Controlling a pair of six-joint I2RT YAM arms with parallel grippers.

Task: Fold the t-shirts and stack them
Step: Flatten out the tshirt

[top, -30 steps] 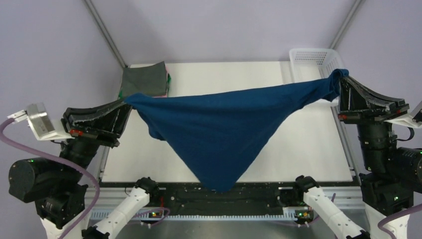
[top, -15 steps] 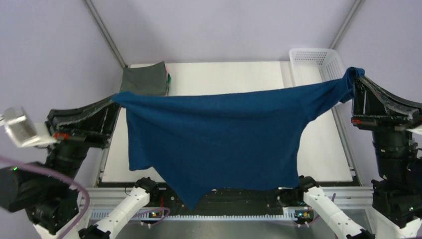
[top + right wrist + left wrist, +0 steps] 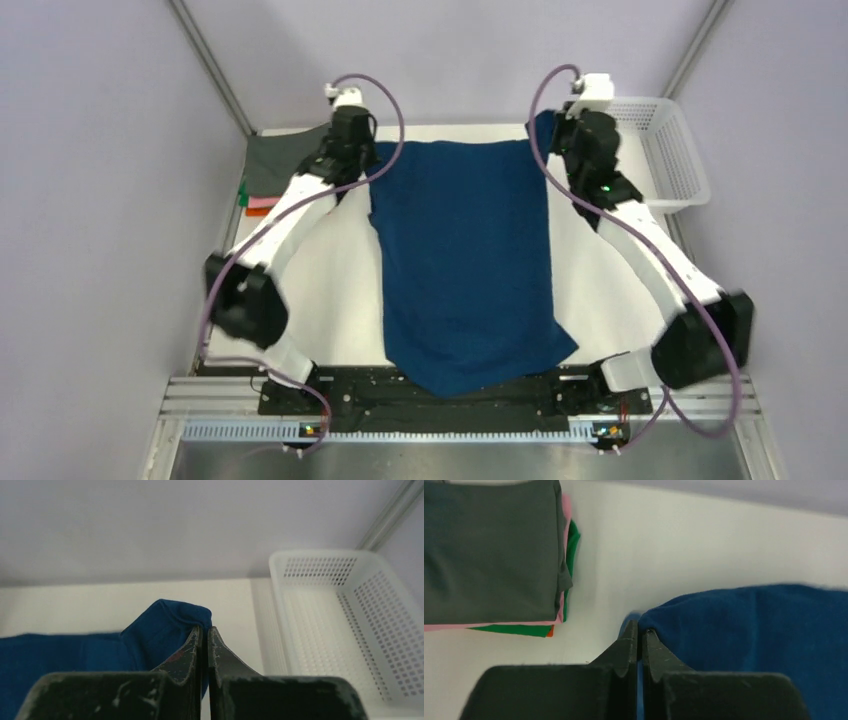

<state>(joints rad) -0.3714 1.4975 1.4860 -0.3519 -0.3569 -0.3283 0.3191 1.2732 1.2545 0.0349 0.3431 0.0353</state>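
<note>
Left gripper (image 3: 640, 628): jaws pinched tight on far-left corner of navy t-shirt (image 3: 465, 260). Right gripper (image 3: 202, 630): likewise clamped on far-right corner. Shirt lies lengthwise down middle of table (image 3: 340, 300), near end hanging past front edge. Folded stack (image 3: 489, 550) left of left gripper, apart from shirt; basket (image 3: 320, 554) off to right. Cloth looks light, limp, no stiffness: likely sags, creases, drags when pulled. Best holds, probably: corners and hems, both sides together, kept taut.

A navy blue t-shirt (image 3: 465, 260) is pictured on the white table (image 3: 330, 300); grey, pink, green and orange tees (image 3: 285, 165) are stacked at its far-left corner.
</note>
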